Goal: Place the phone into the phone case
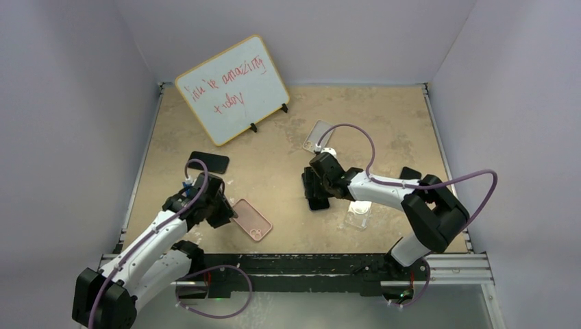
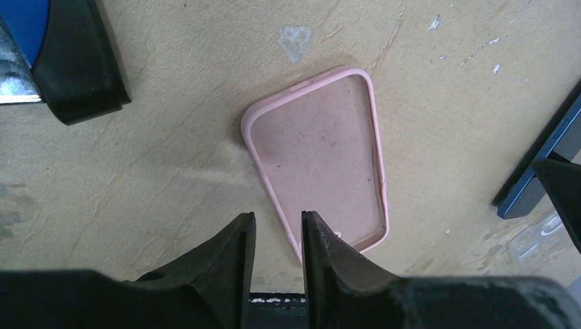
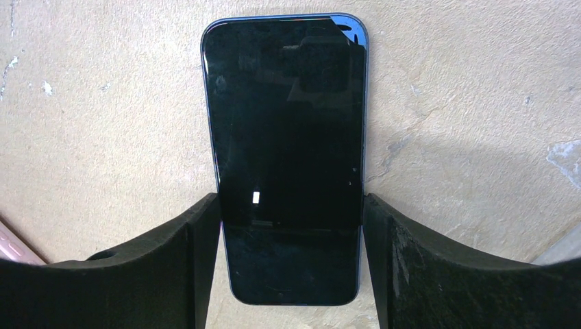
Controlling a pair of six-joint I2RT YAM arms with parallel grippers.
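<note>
Closest up, right gripper (image 3: 291, 200): clamped across phone (image 3: 284, 137), fingers (image 3: 199, 253) flush on both long edges at its near half. Screen up, dark, blue rim, flat on table (image 1: 384, 116), long axis straight out from the wrist. No brand legible on the glass. Next, left gripper (image 2: 279, 223): nearly closed, only a thin gap, tips astride the rim of case (image 2: 322, 151) at the end closest to the wrist; pinching or merely straddling, cannot tell. Pink, hollow side up, nothing inside. Seen from above, set on a diagonal, far-left to near-right, camera cutout at the near-right end, just left of phone and slightly nearer the bases, with a strip of bare table between. So, by judgement: leftward carry for the right arm, plus a twist to bring phone's axis onto that diagonal; left arm well placed to steady case. Farther out, clear case (image 1: 358, 212) beside the right arm, black slab (image 1: 207, 162) beyond the left wrist, second clear case (image 1: 318, 135) past mid-table. At the back, whiteboard (image 1: 233, 89) on feet, red handwriting, apparently "you're amazing today".
</note>
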